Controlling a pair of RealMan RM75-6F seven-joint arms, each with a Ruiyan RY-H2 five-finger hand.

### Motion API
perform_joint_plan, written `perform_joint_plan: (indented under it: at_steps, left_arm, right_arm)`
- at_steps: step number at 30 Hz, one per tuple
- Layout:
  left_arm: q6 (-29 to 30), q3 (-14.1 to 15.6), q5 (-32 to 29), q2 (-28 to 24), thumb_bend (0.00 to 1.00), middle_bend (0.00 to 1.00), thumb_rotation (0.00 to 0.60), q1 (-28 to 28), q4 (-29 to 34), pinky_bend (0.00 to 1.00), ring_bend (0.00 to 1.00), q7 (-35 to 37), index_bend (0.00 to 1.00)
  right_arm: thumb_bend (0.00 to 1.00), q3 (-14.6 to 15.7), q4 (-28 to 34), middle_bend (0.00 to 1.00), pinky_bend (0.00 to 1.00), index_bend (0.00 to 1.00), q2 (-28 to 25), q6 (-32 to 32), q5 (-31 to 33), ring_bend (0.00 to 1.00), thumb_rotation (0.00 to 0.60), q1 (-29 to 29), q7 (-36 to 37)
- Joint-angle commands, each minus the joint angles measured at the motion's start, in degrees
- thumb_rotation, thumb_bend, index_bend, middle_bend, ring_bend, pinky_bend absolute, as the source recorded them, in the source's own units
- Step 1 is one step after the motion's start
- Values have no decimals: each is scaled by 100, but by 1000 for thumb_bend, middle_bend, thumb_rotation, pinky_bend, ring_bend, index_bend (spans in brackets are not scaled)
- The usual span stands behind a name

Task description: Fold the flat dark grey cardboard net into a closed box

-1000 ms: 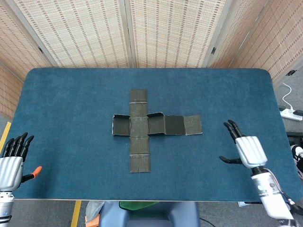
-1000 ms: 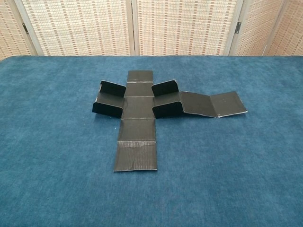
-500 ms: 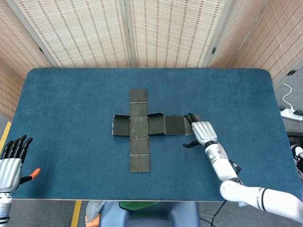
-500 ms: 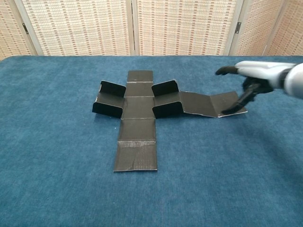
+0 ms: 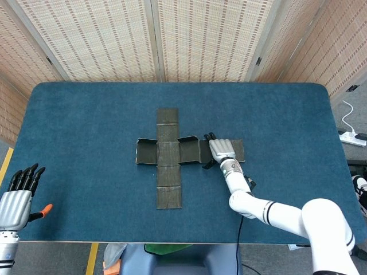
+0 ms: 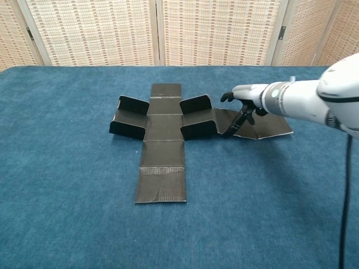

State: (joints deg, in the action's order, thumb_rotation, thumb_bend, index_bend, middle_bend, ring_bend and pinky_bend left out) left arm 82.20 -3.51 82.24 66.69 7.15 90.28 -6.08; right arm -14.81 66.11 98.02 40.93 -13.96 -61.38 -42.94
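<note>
right hand has slid left along the net's right arm, now over its inner panel | fingers apart, thumb tip down by the near edge, gripping nothing | cardboard net lies mid-table | looks light, stiff, creased; i'd lift by a panel edge | left hand spread, idle

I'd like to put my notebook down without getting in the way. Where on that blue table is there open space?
The table shows bare blue felt left of the cardboard net, along its far edge by the screens, and at the right end. The near strip in front of the net's long arm is also open. It is crowded where the right hand sits over the net's right panels. The left hand hovers at the near-left corner.
</note>
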Motion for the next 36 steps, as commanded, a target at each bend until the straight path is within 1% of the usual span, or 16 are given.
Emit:
perform_joint_plan:
  at_steps: [1, 6, 12, 17, 30, 31, 33, 35, 36]
  left_arm:
    - [-40, 4, -36, -16, 209, 0, 600, 7, 23, 47, 0, 9, 22]
    - [-114, 9, -107, -5, 209, 0, 600, 17, 16, 47, 0, 13, 22]
    - [-127, 18, -105, -10, 208, 0, 600, 22, 30, 47, 0, 28, 22]
    - [-132, 17, -154, -25, 208, 0, 600, 7, 45, 46, 0, 19, 22]
    - [-229, 33, -233, -57, 208, 0, 600, 21, 105, 46, 0, -9, 22]
    - [-236, 34, -232, -56, 208, 0, 600, 25, 104, 46, 0, -4, 22]
    - [-244, 36, -224, -57, 208, 0, 600, 30, 97, 46, 0, 28, 22]
    - [-257, 28, -215, -55, 208, 0, 600, 42, 78, 46, 0, 90, 22]
    - [-271, 18, -212, -54, 208, 0, 600, 55, 60, 46, 0, 126, 25]
  right_arm:
    - [23, 129, -383, 0, 951, 0, 232, -222, 317, 663, 463, -209, -146]
    - [23, 246, -469, 0, 952, 0, 246, -263, 450, 663, 466, -294, -142]
    - [23, 303, -648, 0, 952, 0, 260, -332, 581, 664, 475, -401, -123]
    - [59, 330, -711, 0, 952, 0, 221, -401, 648, 668, 480, -467, -93]
    - [119, 685, -945, 41, 952, 5, 347, -391, 918, 682, 490, -753, -477]
    - [133, 686, -952, 47, 952, 20, 357, -387, 937, 682, 492, -765, -489]
    - [161, 689, -933, 63, 954, 87, 358, -372, 946, 684, 495, -778, -498]
    - [188, 667, -860, 95, 963, 190, 332, -314, 894, 691, 512, -766, -451]
    - [198, 655, -806, 111, 966, 225, 306, -284, 851, 694, 523, -752, -419]
